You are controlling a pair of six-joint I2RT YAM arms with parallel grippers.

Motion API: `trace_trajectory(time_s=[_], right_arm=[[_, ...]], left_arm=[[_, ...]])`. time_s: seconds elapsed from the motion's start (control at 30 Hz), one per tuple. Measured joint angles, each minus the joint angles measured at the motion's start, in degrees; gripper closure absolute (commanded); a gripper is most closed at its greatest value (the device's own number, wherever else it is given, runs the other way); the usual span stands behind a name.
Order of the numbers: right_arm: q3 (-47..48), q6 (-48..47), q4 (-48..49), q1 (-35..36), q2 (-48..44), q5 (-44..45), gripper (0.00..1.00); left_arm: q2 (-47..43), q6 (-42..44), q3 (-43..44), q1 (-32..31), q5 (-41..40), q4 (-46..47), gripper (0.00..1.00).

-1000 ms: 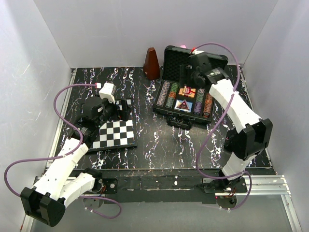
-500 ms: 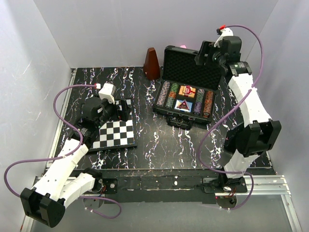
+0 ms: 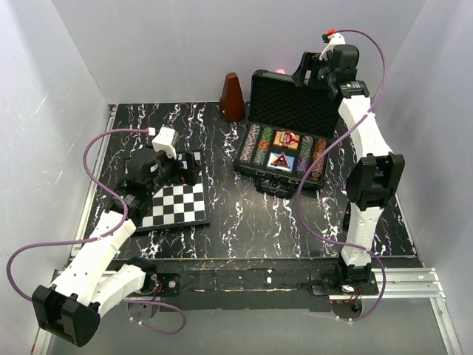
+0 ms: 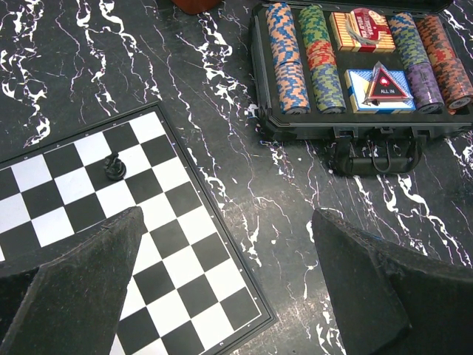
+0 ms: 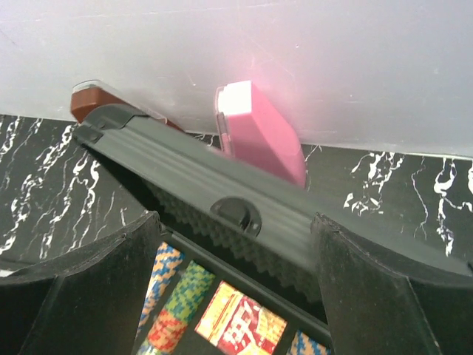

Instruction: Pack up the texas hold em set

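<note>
While our right tool [image 5: 235, 225] gapes over the case lid [image 5: 177, 174], a pink metronome [image 5: 262, 133] peeks out behind. Left tool [image 4: 225, 222], spread, above chessboard [image 4: 185, 251].

The black case [image 3: 275, 176] is sitting open on the marbled surface [image 3: 244, 218], its lid [image 3: 294, 111] standing up and chips [image 3: 262, 145] lying in rows inside. The right tool [image 3: 305, 72] is hovering at the lid's top edge. The left tool [image 3: 186, 168] is hanging over the chessboard [image 3: 177, 205], and a brown metronome [image 3: 232, 98] is standing just left of the case.
</note>
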Motion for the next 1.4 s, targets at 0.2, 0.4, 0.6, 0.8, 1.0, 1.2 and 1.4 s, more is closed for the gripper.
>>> trace_trajectory(time_s=[0.2, 0.4, 0.6, 0.8, 1.0, 1.2, 1.4], right_arm=[[5.55, -1.97, 0.68, -0.42, 6.4, -1.29, 0.12], [8.37, -2.91, 0.22, -0.83, 7.87, -7.39, 0.12], [12.04, -2.91, -0.66, -0.85, 10.51, -15.13, 0.13], [11.74, -3.52, 0.11, -0.92, 11.21, -20.48, 0.15], [4.59, -4.09, 4.81, -1.33, 7.43, -24.22, 0.16], [-5.22, -3.17, 7.65, -1.27, 0.74, -27.8, 0.18], [-12.48, -2.49, 8.04, -0.66, -4.83, -28.96, 0.21]], left_arm=[[0.02, 0.17, -0.02, 0.0, 0.0, 0.0, 0.02], [0.02, 0.2, -0.02, 0.0, 0.02, -0.02, 0.02], [0.04, 0.2, -0.02, 0.0, 0.02, -0.02, 0.02], [0.17, 0.2, -0.02, 0.0, 0.02, -0.02, 0.02], [0.17, 0.2, -0.02, 0.0, 0.02, -0.02, 0.02], [0.17, 0.2, -0.02, 0.0, 0.02, -0.02, 0.02], [0.17, 0.17, 0.0, 0.0, 0.04, -0.02, 0.02]])
